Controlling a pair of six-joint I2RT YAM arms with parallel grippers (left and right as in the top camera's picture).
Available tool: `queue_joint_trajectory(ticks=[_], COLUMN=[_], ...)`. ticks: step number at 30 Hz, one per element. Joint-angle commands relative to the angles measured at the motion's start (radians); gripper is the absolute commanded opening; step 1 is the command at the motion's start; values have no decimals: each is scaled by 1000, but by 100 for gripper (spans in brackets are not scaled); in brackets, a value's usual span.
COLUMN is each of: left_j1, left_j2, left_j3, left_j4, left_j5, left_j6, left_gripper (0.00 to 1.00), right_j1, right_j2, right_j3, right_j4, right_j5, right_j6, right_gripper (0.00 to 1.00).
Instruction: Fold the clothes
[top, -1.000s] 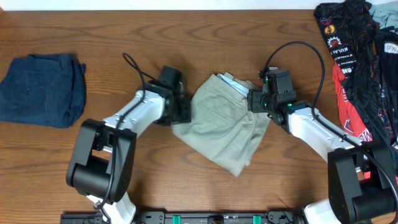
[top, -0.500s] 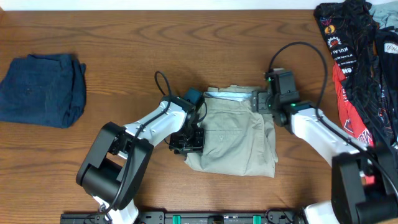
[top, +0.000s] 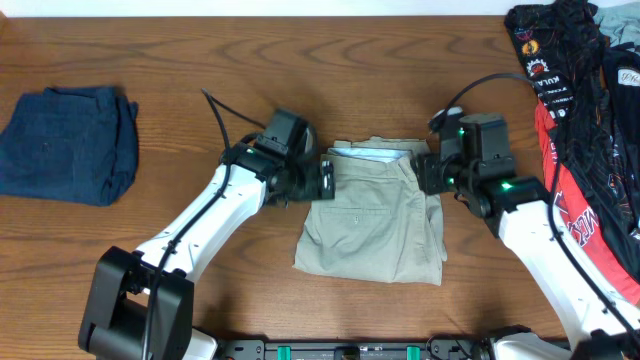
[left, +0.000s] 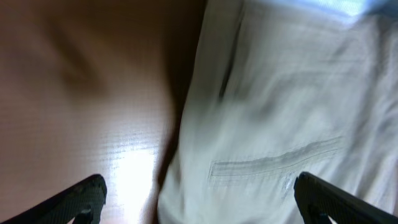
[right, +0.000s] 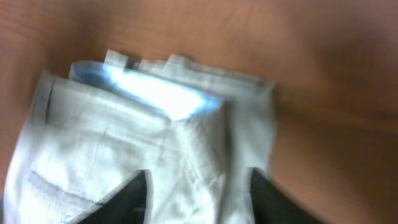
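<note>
From overhead, the khaki-tan cotton trousers (top: 370, 220) lie folded into a rough rectangle in the middle of the brown wooden table (top: 200, 60), waistband toward the far edge, with a strip of pale waistband lining (top: 370, 153) showing along the top. The left gripper (top: 326, 180) sits at the upper left corner of the trousers, and the right gripper (top: 424, 172) sits at the upper right corner. A folded pair of dark blue jeans (top: 65, 140) lies well apart at the left end of the table. A heap of black and red garments (top: 570, 100) fills the right end.

In the left wrist view, the left gripper (left: 200, 186) has its jaws spread wide and released, with nothing grasped. Its black fingers (left: 84, 199) stand at the two bottom corners. Below them the trousers (left: 280, 106) cover the right half of the view and bare table shows on the left. A stitched pocket seam (left: 280, 158) crosses the cloth.

In the right wrist view, which is blurred, the right gripper (right: 200, 180) also has its jaws apart and holds nothing. The trousers (right: 93, 149) lie flat underneath, and the pale lining (right: 161, 93) shows bright at the waistband.
</note>
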Motion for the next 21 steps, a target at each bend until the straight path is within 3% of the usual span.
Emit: queue_joint_trajectory(ticks=[1, 2, 9, 15, 21], left_j1=[2, 2, 2, 2, -1], left_j2=[16, 26, 114, 212, 309], left_j3=[14, 14, 14, 14, 14], left_j4=[53, 74, 137, 196, 302], left_j5=[-39, -39, -27, 46, 211], left_j6=[48, 48, 47, 47, 47], left_gripper=[98, 98, 98, 98, 98], right_j1=[-3, -3, -3, -5, -5], right_j2=[64, 91, 267, 374, 399], right_j3=[-2, -2, -2, -2, -2], right_j4=[-25, -26, 5, 28, 32], right_j5=[-140, -166, -100, 229, 253], right_j6=[-33, -51, -77, 117, 139], right_gripper=[29, 24, 20, 23, 25])
